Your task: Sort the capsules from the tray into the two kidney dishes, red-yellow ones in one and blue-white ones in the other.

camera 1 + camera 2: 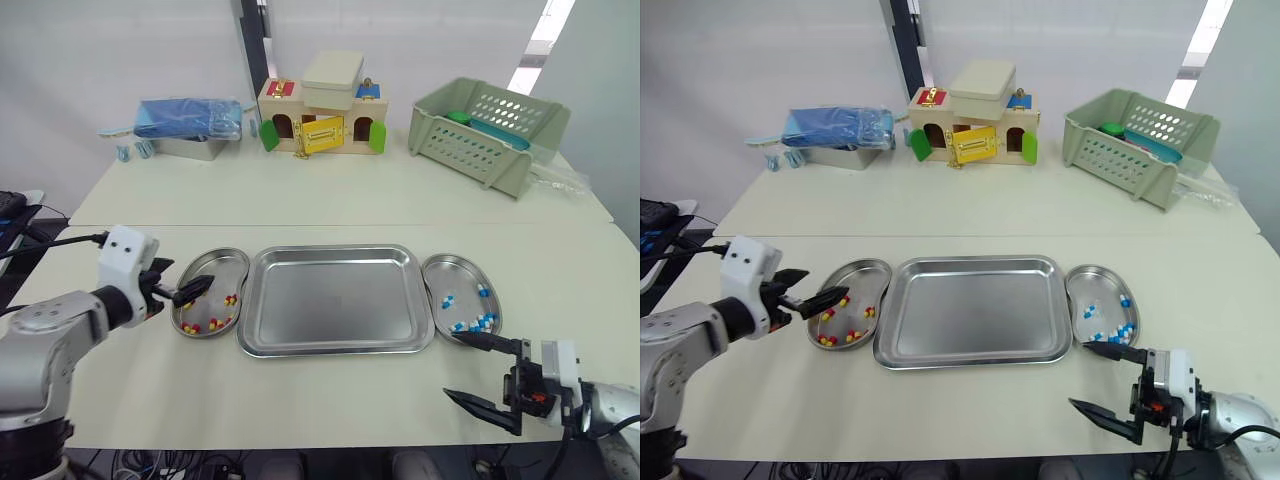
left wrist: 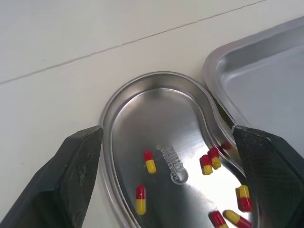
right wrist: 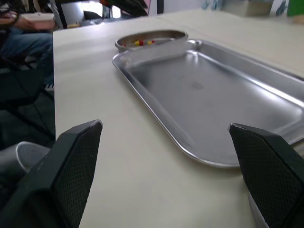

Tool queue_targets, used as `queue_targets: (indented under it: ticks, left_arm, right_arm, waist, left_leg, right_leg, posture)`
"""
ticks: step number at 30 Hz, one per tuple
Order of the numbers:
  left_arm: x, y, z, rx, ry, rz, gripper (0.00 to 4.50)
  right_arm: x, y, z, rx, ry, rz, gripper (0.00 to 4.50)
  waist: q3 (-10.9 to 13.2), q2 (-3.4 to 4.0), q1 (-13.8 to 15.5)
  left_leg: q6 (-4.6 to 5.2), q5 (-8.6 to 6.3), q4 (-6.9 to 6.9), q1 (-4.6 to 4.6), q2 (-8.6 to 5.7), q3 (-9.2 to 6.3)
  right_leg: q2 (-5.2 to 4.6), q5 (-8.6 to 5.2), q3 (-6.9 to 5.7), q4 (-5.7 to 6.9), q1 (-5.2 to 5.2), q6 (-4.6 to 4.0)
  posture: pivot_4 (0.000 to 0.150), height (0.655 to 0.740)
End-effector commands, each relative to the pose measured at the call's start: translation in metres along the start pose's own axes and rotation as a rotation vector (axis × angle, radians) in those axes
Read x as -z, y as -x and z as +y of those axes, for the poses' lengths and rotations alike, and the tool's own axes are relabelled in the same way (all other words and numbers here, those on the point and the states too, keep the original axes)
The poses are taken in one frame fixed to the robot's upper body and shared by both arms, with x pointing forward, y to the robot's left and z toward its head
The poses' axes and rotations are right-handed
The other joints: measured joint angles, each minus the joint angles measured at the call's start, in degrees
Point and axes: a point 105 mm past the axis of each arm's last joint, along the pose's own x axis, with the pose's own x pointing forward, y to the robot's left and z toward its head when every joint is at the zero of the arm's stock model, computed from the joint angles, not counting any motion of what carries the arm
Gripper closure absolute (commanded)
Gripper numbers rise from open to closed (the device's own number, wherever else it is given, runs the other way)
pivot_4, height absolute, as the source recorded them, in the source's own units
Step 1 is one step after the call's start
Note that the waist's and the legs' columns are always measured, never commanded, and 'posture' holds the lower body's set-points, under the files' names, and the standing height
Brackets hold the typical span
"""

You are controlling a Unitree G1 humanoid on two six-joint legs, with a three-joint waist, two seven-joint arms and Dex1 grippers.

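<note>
The left pincer is hovering low over a shiny steel kidney-shaped dish, and its two black fingers are standing wide apart with nothing between them but the dish below. Red-and-yellow capsules are lying scattered in this dish, most of them just under and slightly nearer than the fingertips. A large rectangular stainless-steel tray is sitting just beyond the dish on the pincer's inner side, its rim touching or nearly touching the dish, its floor showing bare metal.

The right pincer is hanging close to the cream table top near the front edge, its fingers also spread wide and gripping nothing. A second steel kidney-shaped dish is lying just ahead of it. The farther fingertip is reaching to the dish's near end, though I cannot tell whether it is touching the rim. Blue-and-white capsules are resting in that dish, clustered at the end closest to this pincer, with a few farther along. The tray is lying beside this pincer's inner side, near its open fingers.

Well beyond both pincers, a pale green slotted plastic basket, a small toy house with coloured doors and a blue packet on a metal tin are standing along the back of the table.
</note>
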Motion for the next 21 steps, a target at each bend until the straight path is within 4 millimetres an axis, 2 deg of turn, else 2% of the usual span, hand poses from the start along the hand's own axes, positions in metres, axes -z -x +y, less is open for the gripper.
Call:
queue_targets:
  ticks: [1, 3, 6, 10, 15, 21]
  left_arm:
    - [-0.004, 0.031, 0.027, -0.073, -0.053, -0.056, 0.04]
    - [0.003, 0.045, 0.040, -0.117, -0.053, -0.060, 0.04]
    - [0.010, 0.062, 0.059, -0.170, -0.067, -0.044, 0.04]
    - [0.021, 0.077, 0.074, -0.206, -0.063, 0.007, 0.04]
    - [0.032, 0.092, 0.081, -0.262, -0.043, 0.025, 0.04]
    - [0.051, 0.101, 0.076, -0.302, -0.015, 0.045, 0.04]
  right_arm:
    - [-0.027, 0.013, -0.027, 0.124, -0.004, -0.022, 0.00]
    - [-0.032, 0.023, -0.045, 0.192, 0.001, 0.002, 0.00]
    - [-0.026, 0.042, -0.073, 0.276, -0.025, 0.093, 0.00]
    - [-0.017, 0.058, -0.093, 0.298, -0.060, 0.238, 0.00]
    - [-0.008, 0.077, -0.115, 0.333, -0.104, 0.353, 0.00]
    - [-0.003, 0.078, -0.127, 0.337, -0.113, 0.365, 0.00]
  waist:
    - [0.0, -0.02, 0.2]
    - [0.0, -0.03, 0.3]
    - [0.0, -0.16, 0.4]
    - [0.0, -0.15, 0.5]
    - [0.0, -0.15, 0.1]
    - [0.0, -0.10, -0.3]
  left_leg:
    - [0.01, 0.00, 0.01, 0.00, 0.01, -0.02]
    - [0.02, -0.01, 0.01, 0.00, 0.00, -0.01]
    - [0.02, -0.01, 0.01, -0.02, 0.00, 0.01]
    - [0.03, -0.01, 0.00, -0.04, 0.00, 0.01]
    - [0.03, -0.01, -0.01, -0.03, 0.02, 0.03]
    - [0.03, -0.02, -0.03, -0.02, 0.03, 0.05]
  right_leg:
    - [0.01, 0.00, -0.02, 0.01, 0.01, 0.00]
    - [0.00, 0.00, -0.03, 0.02, 0.02, -0.01]
    - [0.00, 0.00, -0.03, -0.02, 0.02, 0.00]
    - [-0.01, 0.00, -0.06, -0.04, 0.00, 0.00]
    - [-0.01, 0.00, -0.04, -0.01, -0.04, 0.00]
    - [0.00, 0.00, -0.01, 0.00, -0.06, -0.01]
  posture:
    - [0.150, 0.7400]
    - [0.150, 0.7400]
    - [0.150, 0.7400]
    - [0.150, 0.7400]
    - [0.150, 0.7400]
    - [0.150, 0.7400]
